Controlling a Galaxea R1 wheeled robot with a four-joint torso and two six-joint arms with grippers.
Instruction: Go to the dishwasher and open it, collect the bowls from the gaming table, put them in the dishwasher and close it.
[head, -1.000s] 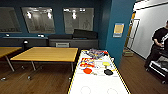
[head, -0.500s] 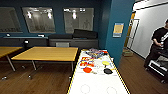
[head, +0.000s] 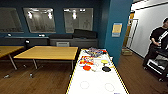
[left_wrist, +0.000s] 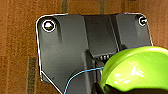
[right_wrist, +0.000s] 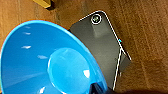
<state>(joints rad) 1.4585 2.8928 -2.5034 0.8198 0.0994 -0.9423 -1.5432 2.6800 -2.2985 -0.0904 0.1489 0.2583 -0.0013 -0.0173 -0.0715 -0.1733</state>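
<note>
The gaming table (head: 97, 80) stretches ahead of me in the head view, with a white top, yellow edges and red-orange graphics. Small things lie near its far end, among them an orange disc (head: 87, 67), a yellow one (head: 104, 61) and a black one (head: 106, 69). My left gripper (left_wrist: 103, 87) is shut on a green bowl (left_wrist: 135, 67) above the wooden floor. A blue bowl (right_wrist: 45, 62) sits in my right gripper (right_wrist: 97, 88), also over the floor. The dishwasher is out of view.
A yellow-topped table (head: 47, 52) stands left of the gaming table, another (head: 7, 50) further left. A teal wall corner (head: 117, 30) rises at the right. A person (head: 157, 42) with a control rig stands beyond it. A dark counter (head: 72, 41) lines the back wall.
The whole head picture has shifted slightly, so the camera has moved a little. The person sits a bit further left in it than a second ago.
</note>
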